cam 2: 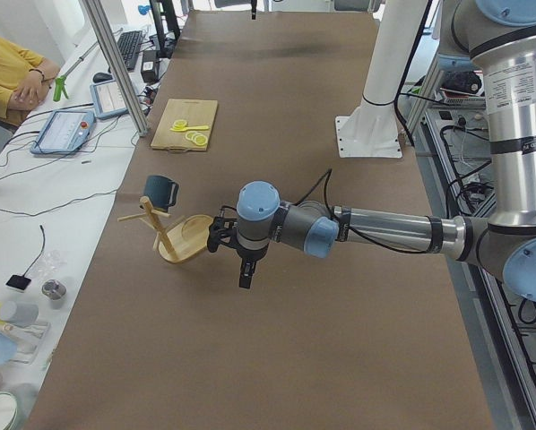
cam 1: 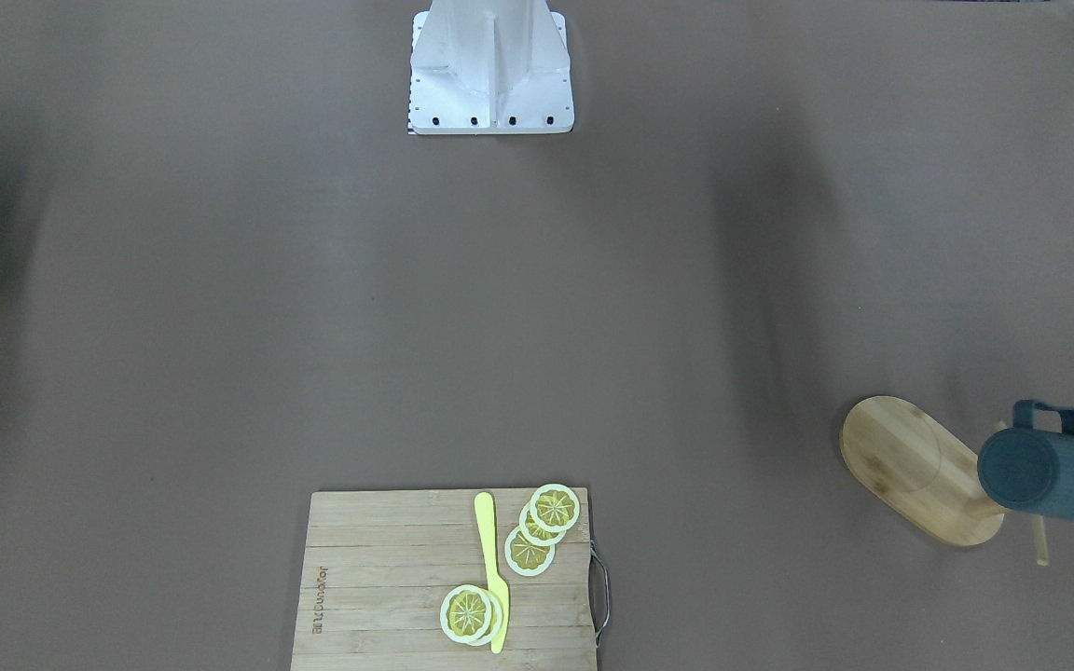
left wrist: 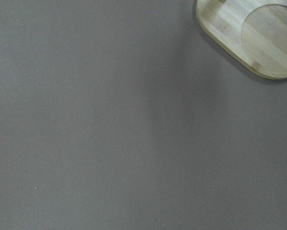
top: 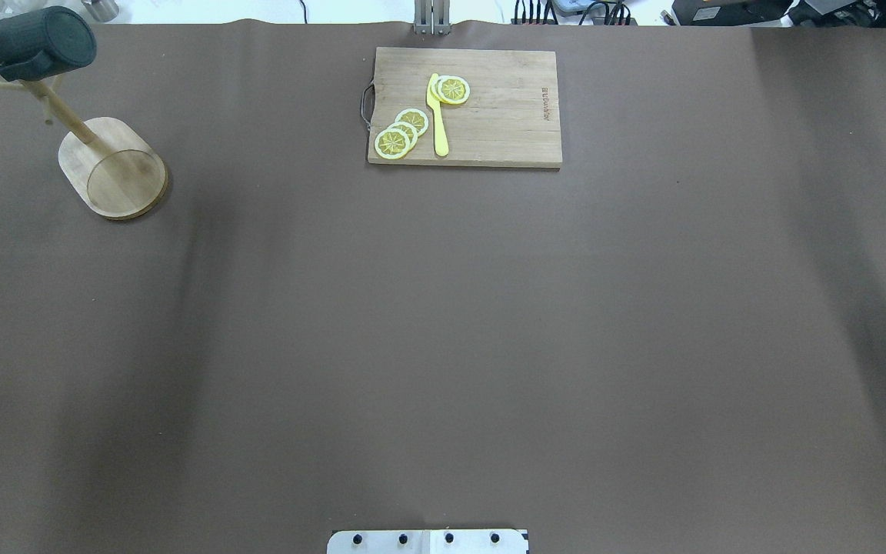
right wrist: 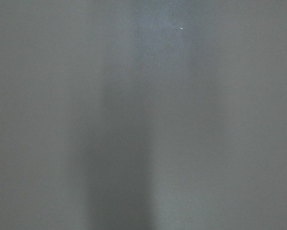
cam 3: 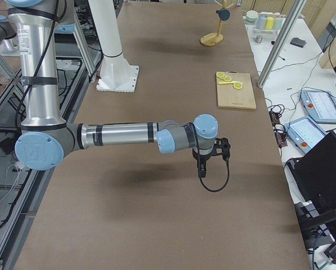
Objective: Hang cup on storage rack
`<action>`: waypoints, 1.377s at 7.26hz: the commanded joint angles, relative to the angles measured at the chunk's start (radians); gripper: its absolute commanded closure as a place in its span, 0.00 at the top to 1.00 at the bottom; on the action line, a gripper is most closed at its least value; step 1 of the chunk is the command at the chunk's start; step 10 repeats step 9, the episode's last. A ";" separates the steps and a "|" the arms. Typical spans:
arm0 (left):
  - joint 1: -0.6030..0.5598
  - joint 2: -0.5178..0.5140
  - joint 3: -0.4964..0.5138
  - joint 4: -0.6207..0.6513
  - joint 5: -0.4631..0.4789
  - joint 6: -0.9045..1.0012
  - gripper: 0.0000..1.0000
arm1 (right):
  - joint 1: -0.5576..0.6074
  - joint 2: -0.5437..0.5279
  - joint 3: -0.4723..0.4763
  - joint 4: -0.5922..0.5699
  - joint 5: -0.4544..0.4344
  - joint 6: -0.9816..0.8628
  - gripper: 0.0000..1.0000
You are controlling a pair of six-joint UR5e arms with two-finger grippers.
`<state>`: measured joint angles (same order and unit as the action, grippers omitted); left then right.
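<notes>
**Bamboo rack carries the cup; left arm is the near one**

Overhead view, far-left corner: the storage rack (top: 112,168) has the cup (top: 41,42) hung mouth-first over an upper peg. The cup is clear of the table (top: 443,323), long axis roughly horizontal, base end toward table centre. Judgement: hang looks done.

The cutting board (top: 464,108) sits mid-table at the far edge, not involved.

The left gripper (cam 2: 246,269) hovers just beside the rack's base, on the robot's side. The cup lies up and away from it, past the pole. The right gripper (cam 3: 202,167) is well apart, over bare table.

Both grippers show only in side views, and their fingers are spread wide open.
</notes>
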<state>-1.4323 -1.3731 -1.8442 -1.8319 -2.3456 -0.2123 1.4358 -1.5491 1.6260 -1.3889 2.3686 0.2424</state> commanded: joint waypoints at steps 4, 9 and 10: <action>0.001 -0.009 0.000 -0.030 -0.024 0.001 0.98 | 0.005 -0.003 0.008 0.002 0.003 0.000 1.00; 0.001 -0.007 -0.004 -0.040 -0.026 0.001 0.98 | 0.005 -0.002 0.009 0.004 0.003 0.002 1.00; 0.001 -0.007 -0.004 -0.040 -0.026 0.001 0.98 | 0.005 -0.002 0.009 0.004 0.003 0.002 1.00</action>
